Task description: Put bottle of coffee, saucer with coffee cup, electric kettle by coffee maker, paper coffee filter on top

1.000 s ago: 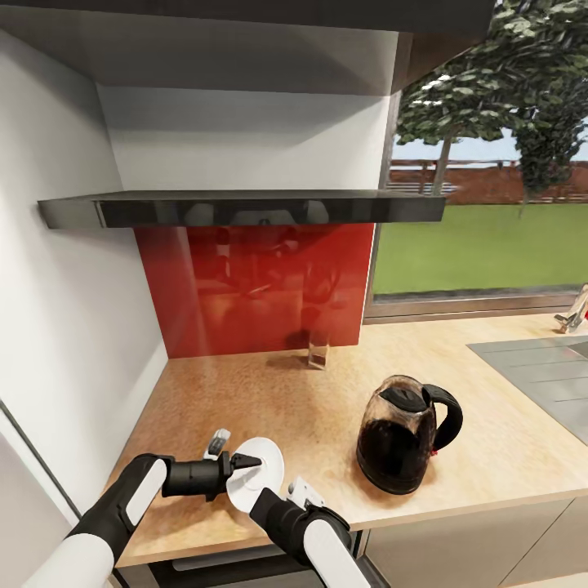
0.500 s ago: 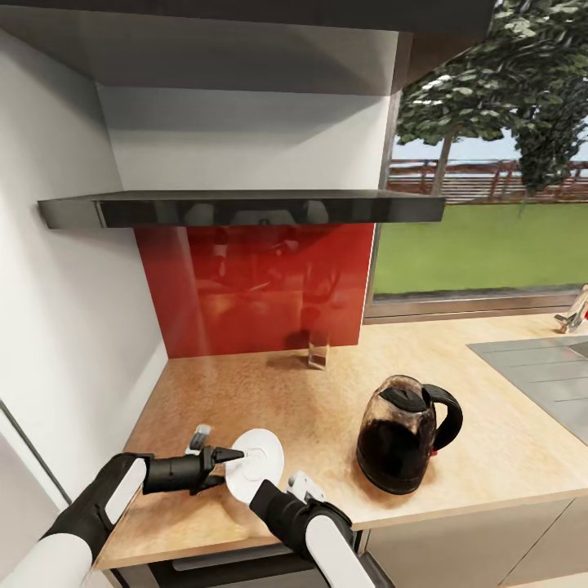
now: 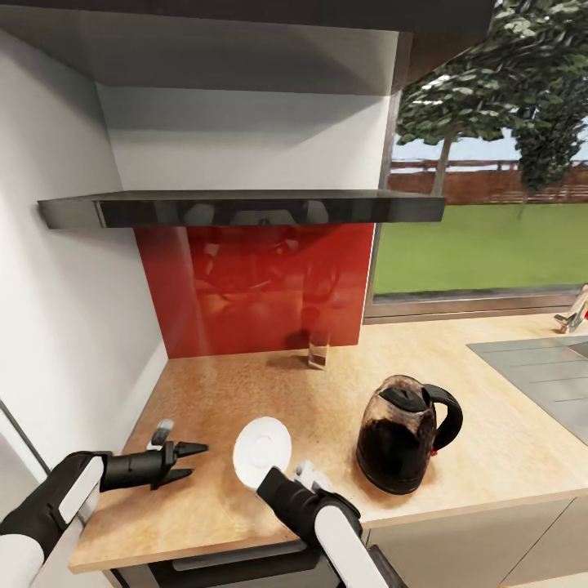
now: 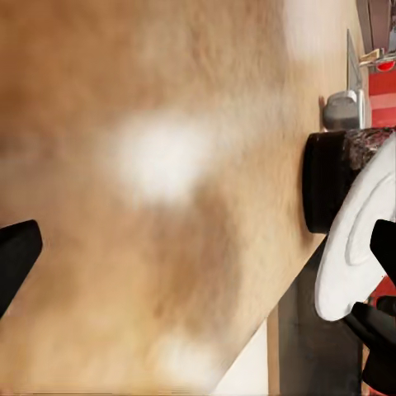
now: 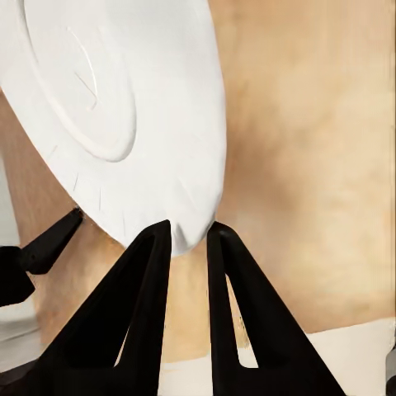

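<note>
**Operator:** Report the right arm.

**Monitor:** Your right gripper (image 5: 188,239) sits at the lower centre of the head view. Its jaws are closed onto the rim of the saucer (image 3: 262,447); the right wrist view shows the two black fingers (image 5: 147,272) pinching the plate's edge between them. The saucer is tilted, held up off the bench (image 3: 327,392).

**Operator:** And the left arm?

**Monitor:** Your left gripper (image 3: 189,461) is at the lower left of the head view, above the bench surface. Its jaws stand apart with nothing between them. It is near the saucer, to the left of it, and not touching it.

**Operator:** Locate the remaining task items.

**Monitor:** The electric kettle (image 3: 404,435) stands upright on the bench at the lower right of centre, just to the right of the saucer, handle facing right. The kitchen shelf (image 3: 245,208) runs across the wall in the upper half of the frame, above a red backsplash (image 3: 253,286). A small clear glass (image 3: 318,351) stands at the foot of that backsplash. A grey sink drainboard (image 3: 539,371) lies flush in the bench at the right edge.
</note>
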